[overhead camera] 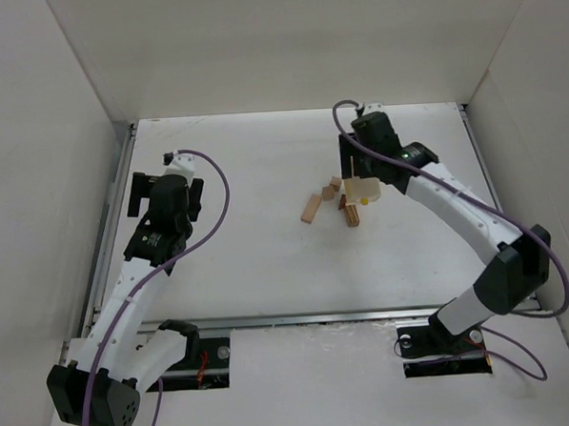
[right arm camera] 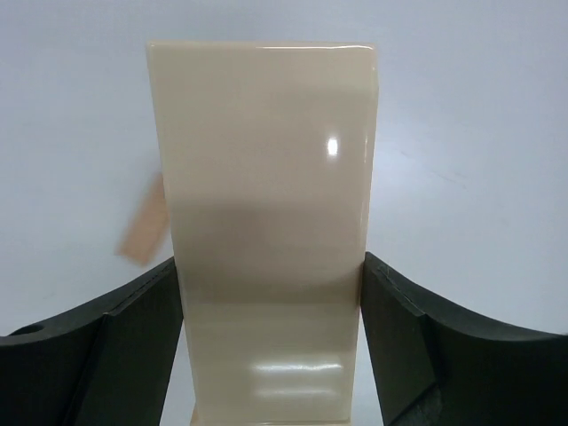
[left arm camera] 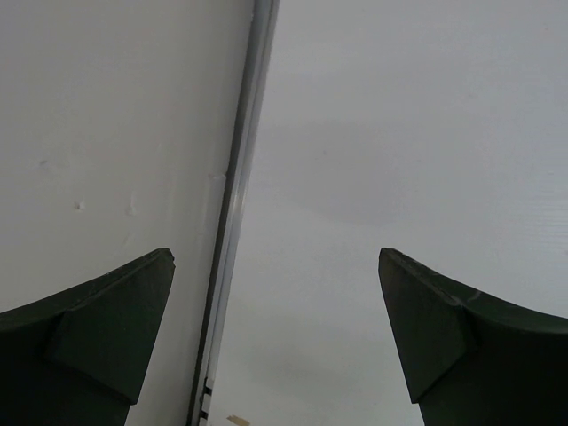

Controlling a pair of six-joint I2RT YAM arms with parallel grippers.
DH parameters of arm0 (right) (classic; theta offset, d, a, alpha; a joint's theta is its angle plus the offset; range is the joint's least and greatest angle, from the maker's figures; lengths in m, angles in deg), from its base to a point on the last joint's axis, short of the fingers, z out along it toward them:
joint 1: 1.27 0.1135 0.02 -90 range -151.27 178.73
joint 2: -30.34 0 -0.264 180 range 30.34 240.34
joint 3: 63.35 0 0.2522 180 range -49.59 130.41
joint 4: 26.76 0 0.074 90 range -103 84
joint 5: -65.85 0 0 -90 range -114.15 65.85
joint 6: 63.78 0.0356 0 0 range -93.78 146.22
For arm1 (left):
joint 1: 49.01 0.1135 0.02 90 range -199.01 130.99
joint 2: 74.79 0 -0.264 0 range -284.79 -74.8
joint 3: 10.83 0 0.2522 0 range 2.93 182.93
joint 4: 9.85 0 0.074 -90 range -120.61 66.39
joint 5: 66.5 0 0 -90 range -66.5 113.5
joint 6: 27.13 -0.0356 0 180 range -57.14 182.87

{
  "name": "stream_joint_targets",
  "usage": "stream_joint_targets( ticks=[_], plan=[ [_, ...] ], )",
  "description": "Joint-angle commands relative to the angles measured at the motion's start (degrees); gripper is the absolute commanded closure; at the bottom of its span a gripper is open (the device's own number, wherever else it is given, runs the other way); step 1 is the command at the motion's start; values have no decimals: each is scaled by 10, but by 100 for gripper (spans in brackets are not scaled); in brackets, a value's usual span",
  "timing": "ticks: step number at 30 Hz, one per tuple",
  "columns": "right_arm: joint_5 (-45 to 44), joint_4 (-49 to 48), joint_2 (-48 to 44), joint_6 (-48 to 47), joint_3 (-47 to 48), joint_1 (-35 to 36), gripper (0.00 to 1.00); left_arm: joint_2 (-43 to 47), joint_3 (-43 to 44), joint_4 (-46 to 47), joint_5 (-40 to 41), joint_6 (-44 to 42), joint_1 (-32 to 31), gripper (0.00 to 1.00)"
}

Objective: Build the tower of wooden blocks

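Near the small blocks (overhead camera: 310, 208), right pincer (right arm camera: 271, 266) clamps a pale yellow box (right arm camera: 266, 169); left pincer (left arm camera: 275, 257) gapes.

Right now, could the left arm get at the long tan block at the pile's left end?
Probably yes: the left gripper is open, nothing lies between it and the long tan block, and the right gripper, clamping the pale yellow box, sits beyond the block pile.
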Motion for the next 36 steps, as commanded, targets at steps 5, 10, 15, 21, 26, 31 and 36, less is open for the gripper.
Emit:
stream_joint_targets(
  ticks=[5, 10, 15, 21, 26, 31, 36],
  plan=[
    [591, -211, 5, -67, -20, -23, 100, 11, 88, -41, -218, -19, -3, 0],
    [744, -218, 87, -53, 6, -23, 100, -17, 123, -65, -333, -19, -3, 0],
    [783, -266, 102, -36, -19, -11, 100, -67, 142, -51, -436, -44, -15, 7],
    [776, -277, 91, -31, -33, -5, 100, -119, 171, -45, -479, -85, -42, 15],
    [764, -283, 91, -20, -43, 0, 100, -153, 186, -70, -506, -85, -88, 16],
    [764, -293, 75, -20, -48, 0, 100, -166, 176, -69, -504, -72, -112, 22],
    [764, -293, 64, -20, -59, 5, 100, -194, 176, -57, -452, -38, -112, 37]
  ],
)
